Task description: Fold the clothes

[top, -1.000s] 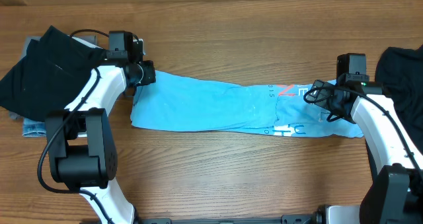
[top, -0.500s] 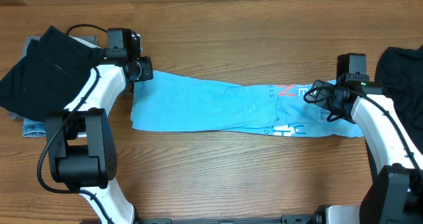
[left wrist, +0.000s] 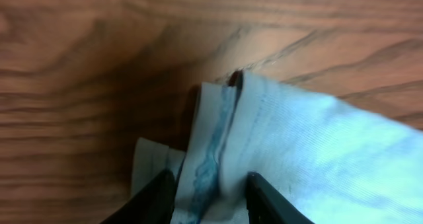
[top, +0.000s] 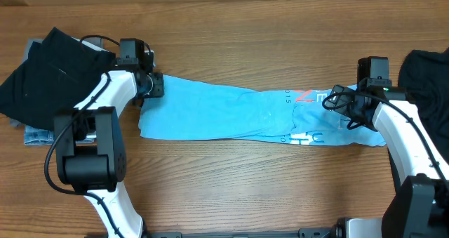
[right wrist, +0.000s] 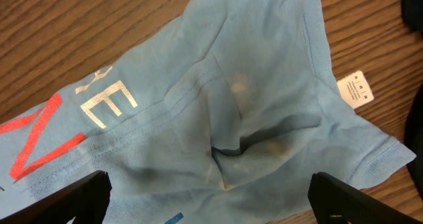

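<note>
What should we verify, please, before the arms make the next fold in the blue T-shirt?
1. The T-shirt lies as one long strip on the table: ok.
2. The left gripper is free of the hem: cannot tell; the hem sits between its parted fingers.
3. The right gripper is open and empty: ok; its jaws stand wide above the collar end.
4. The collar end lies flat: not ok; it is rumpled, with the label sticking out.
5. The black garment pile is clear of the shirt: ok; it lies apart, beyond the left end.

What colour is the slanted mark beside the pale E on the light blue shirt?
The slanted mark is red; right wrist view.
</note>
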Controlling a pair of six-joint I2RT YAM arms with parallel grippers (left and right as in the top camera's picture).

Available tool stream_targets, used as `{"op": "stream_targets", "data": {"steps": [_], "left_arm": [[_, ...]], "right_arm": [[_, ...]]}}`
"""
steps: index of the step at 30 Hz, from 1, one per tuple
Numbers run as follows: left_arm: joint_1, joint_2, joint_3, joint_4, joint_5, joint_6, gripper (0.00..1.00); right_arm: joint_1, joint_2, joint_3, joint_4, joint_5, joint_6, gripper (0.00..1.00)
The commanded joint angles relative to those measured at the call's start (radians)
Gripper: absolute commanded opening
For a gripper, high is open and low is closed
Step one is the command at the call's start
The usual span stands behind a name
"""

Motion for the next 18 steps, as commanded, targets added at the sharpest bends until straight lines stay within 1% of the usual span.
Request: {"op": "stream_targets", "data": {"steps": [1, 3, 6, 10, 13, 15, 18], "left_arm": [[0.005, 0.031, -0.011, 0.021, -0.003, 0.021, 0.38], [0.005, 0.030, -0.011, 0.028, -0.003, 0.021, 0.33], [0.005, 0.030, -0.007, 0.026, -0.003, 0.021, 0.19], [0.005, 0.030, 0.010, -0.001, -0.004, 0.021, 0.14], [0.005, 0.030, 0.026, -0.025, -0.004, 0.021, 0.14], [0.006, 0.030, 0.037, -0.040, -0.005, 0.021, 0.16], [0.006, 0.030, 0.049, -0.056, -0.008, 0.021, 0.26]], "right_arm": [[-0.003, -0.003, 0.000, 0.005, 0.007, -0.004, 1.00], [-0.003, -0.003, 0.000, 0.005, 0.007, -0.004, 1.00], [-0.003, -0.003, 0.000, 0.005, 0.007, -0.004, 1.00], [-0.003, -0.003, 0.000, 0.005, 0.007, -0.004, 1.00], [-0.003, -0.003, 0.000, 0.005, 0.007, -0.004, 1.00], [-0.003, -0.003, 0.000, 0.005, 0.007, -0.004, 1.00], [-0.003, -0.003, 0.000, 0.005, 0.007, -0.004, 1.00]]}}
